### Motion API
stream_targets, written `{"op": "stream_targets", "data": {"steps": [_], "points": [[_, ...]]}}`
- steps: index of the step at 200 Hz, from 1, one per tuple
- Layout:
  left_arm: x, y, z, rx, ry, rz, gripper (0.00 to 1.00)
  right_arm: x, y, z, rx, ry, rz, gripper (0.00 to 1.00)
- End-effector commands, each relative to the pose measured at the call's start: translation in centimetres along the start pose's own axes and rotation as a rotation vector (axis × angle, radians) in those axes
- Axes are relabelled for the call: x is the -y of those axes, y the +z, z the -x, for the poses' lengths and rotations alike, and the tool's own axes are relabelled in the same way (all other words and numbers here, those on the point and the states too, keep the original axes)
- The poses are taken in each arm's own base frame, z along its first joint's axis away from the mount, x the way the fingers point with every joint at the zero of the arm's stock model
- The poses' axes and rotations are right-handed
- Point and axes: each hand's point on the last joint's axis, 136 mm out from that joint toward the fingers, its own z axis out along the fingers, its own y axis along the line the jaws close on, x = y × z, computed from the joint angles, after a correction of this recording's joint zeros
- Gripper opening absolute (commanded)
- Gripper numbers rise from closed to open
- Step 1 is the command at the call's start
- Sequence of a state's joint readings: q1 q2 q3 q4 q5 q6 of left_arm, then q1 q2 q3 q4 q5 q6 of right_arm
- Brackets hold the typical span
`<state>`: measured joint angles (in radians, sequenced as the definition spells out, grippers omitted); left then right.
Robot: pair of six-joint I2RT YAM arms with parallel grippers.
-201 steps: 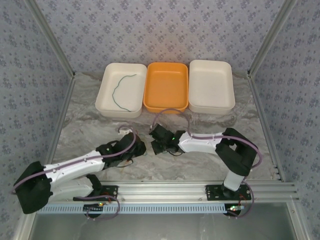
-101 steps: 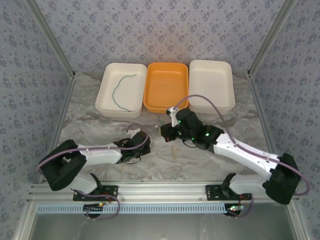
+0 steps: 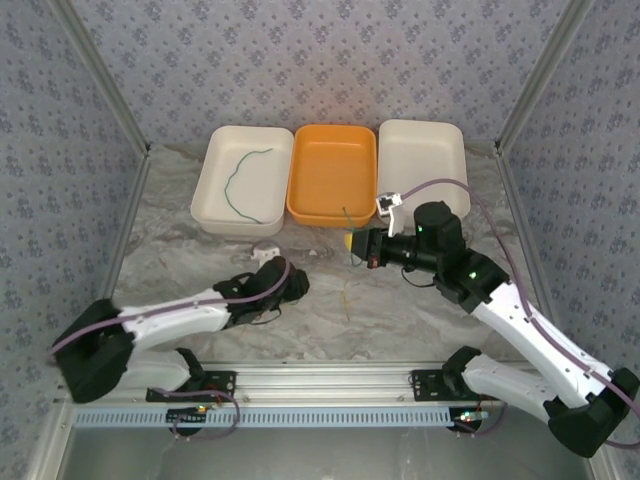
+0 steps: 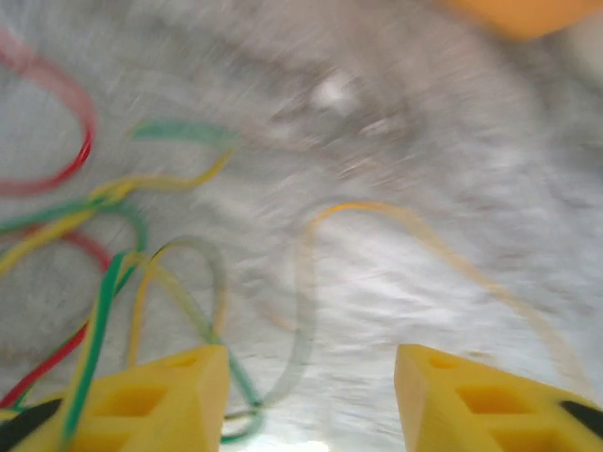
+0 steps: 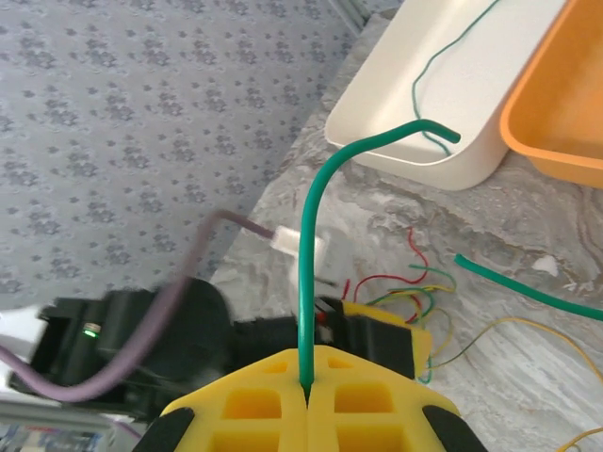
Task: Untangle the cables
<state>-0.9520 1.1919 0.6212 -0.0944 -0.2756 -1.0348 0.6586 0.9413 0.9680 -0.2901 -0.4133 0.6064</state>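
Your right gripper (image 5: 306,394), bottom centre, pinches the green cable (image 5: 309,254) being extracted. Next, likely carry it clear to the cream tray (image 5: 396,141), upper right. Your left gripper (image 4: 311,400) gapes over the tangle (image 4: 113,264).

Red, yellow and green cables (image 4: 102,315) lie tangled; one green cable (image 5: 306,273) stands pinched upright.

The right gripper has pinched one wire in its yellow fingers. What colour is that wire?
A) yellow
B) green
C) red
B: in the right wrist view, a green cable sticks straight up out of the shut right gripper.
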Motion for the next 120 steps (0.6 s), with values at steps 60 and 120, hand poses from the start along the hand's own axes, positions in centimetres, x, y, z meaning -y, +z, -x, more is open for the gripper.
{"op": "stream_targets", "data": {"steps": [60, 120], "points": [[14.0, -12.5, 6.5, 0.102, 0.323, -0.508, 0.66, -4.2, -1.8, 1.2, -0.031, 0.029, 0.183, 0.00], [15.6, -10.8, 5.4, 0.065, 0.315, -0.559, 0.67, -4.2, -1.4, 1.9, -0.024, 0.076, 0.180, 0.00]]}}
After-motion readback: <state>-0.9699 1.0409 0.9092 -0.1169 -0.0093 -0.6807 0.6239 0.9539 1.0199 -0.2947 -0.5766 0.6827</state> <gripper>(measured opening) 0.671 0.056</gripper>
